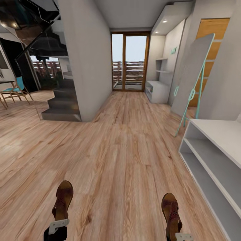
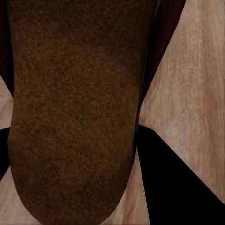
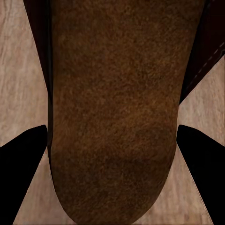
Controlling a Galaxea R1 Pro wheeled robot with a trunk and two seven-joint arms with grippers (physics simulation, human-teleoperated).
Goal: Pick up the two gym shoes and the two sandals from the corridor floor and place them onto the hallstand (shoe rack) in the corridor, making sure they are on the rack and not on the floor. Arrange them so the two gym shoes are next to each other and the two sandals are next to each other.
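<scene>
A: Two sandals, one per arm. The left gripper (image 1: pixel 57 226) is clamped on the left sandal (image 1: pixel 63 199); the right gripper (image 1: pixel 182 237) grips the right sandal (image 1: pixel 171 211). Both sandals sit low and near, above the corridor floor (image 1: pixel 113 154).

B: Which way do they point?

A: Long axes run near to far, toes away from the robot.

B: And the hallstand (image 1: pixel 157 91)?

A: Far down the corridor on the right, well apart. I'd judge the right arm nearer it.
</scene>
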